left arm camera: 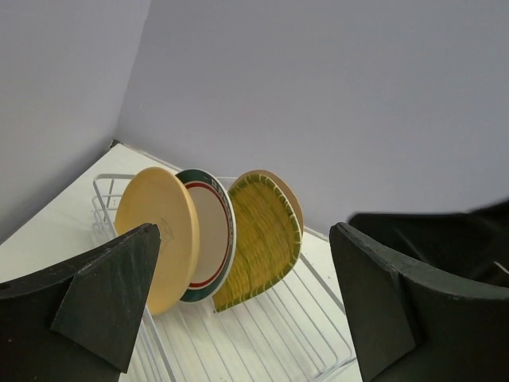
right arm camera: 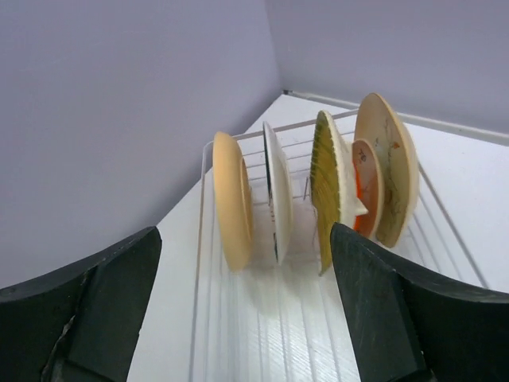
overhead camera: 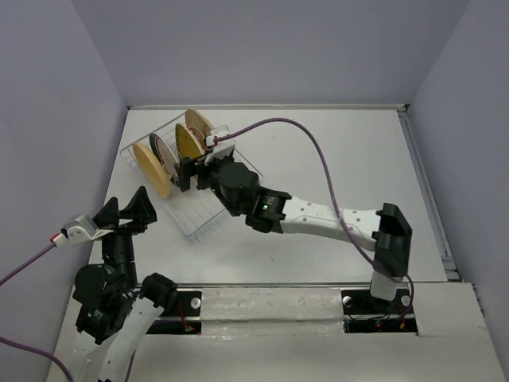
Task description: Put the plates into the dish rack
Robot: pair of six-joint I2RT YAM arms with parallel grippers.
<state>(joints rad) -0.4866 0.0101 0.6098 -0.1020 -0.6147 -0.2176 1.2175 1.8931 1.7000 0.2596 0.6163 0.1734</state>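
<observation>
Dish rack (overhead camera: 208,225) near the far left corner of the table (overhead camera: 334,151), set askew to the table's edges. Five plates stand on edge between its prongs, all in the rack's far end. From the rack's left end in the right wrist view they are a tan plate (right arm camera: 231,199), a white plate with green-and-red rim rings (right arm camera: 278,191), a squarish ribbed yellow plate (right arm camera: 326,187), a small red-orange plate (right arm camera: 367,199) and a larger tan plate (right arm camera: 391,171). The red-orange plate lies close against the face of the larger tan one, and the near end of the rack holds bare wire only. The right gripper (right arm camera: 245,239) hangs over the rack's near half, facing the plates, jaws spread wide with nothing between them. The left gripper (overhead camera: 126,208) is near the table's left edge, just beside the rack's near left side, jaws likewise wide apart and holding nothing.
</observation>
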